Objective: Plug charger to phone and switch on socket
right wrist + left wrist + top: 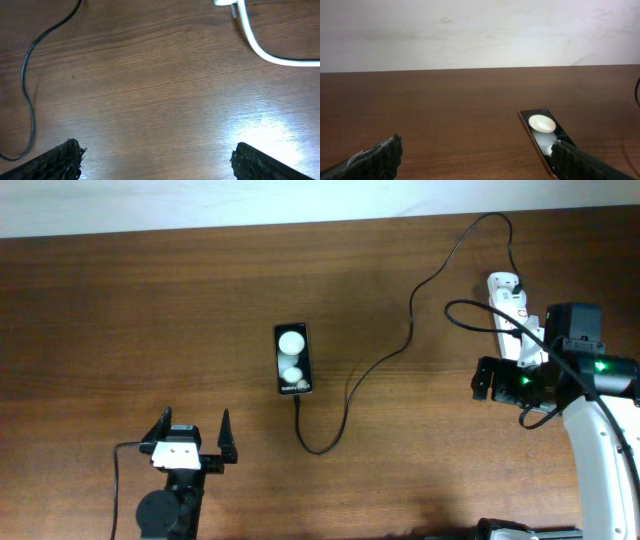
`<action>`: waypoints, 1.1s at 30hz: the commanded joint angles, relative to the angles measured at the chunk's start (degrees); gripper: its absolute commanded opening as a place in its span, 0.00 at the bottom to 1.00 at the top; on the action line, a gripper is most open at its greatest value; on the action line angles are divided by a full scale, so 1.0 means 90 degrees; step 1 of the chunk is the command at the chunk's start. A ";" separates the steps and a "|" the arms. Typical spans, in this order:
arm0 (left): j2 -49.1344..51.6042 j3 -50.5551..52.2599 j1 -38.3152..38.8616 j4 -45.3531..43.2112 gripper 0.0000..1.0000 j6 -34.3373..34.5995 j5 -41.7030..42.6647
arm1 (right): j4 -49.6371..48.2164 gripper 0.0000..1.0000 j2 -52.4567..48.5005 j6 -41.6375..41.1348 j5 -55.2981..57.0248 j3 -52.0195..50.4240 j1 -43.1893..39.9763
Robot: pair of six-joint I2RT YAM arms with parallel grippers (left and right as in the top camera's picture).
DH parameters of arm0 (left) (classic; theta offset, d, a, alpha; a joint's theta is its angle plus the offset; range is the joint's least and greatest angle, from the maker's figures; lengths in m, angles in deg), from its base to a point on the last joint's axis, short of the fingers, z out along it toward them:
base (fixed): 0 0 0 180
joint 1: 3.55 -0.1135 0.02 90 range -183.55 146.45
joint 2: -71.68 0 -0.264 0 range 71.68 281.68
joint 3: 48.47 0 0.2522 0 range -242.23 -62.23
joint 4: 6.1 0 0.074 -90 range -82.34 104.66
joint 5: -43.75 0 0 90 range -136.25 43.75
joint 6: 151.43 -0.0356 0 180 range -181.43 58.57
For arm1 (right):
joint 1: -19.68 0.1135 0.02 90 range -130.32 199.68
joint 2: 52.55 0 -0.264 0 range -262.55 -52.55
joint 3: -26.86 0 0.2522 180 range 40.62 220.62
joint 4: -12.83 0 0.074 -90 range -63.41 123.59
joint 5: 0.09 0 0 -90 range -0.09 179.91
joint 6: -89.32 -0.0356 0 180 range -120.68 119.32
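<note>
The phone [292, 358] lies face up mid-table, a black slab with two white spots; it also shows in the left wrist view [540, 125], partly behind my finger. The charger [410, 330], a thin black cable, runs from the phone's near end in a loop and up to the socket [508, 308], a white power strip at the right. Whether the tip is seated in the phone I cannot tell. My left gripper [193, 430] [475, 155] is open and empty, in front of the phone and to its left. My right gripper [484, 378] [155, 155] is open and empty, next to the strip's near end.
The thick white cord [260, 45] curves across the top right of the right wrist view, and the black cable [27, 95] runs down its left side. A pale wall stands behind the table's far edge [480, 69].
</note>
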 commanded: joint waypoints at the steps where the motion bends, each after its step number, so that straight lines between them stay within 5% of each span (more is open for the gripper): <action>1: -0.0056 0.0015 -0.0029 0.0041 0.99 -0.0102 -0.0061 | -0.0267 0.99 0.0248 0.0121 0.0500 -0.0053 0.0039; 4: -0.0056 0.0015 -0.0029 0.0041 0.99 -0.0102 -0.0058 | -0.0993 0.99 0.0432 0.0121 0.0119 -0.0447 0.0041; 10: -0.0056 0.0015 -0.0029 0.0041 0.99 -0.0102 -0.0058 | -0.4078 0.99 0.0806 0.0151 -0.0692 -0.3300 0.0039; 33: -0.0056 0.0015 -0.0029 0.0041 0.99 -0.0102 -0.0061 | -0.7366 0.99 0.1610 0.0121 -0.0481 -0.5678 0.0665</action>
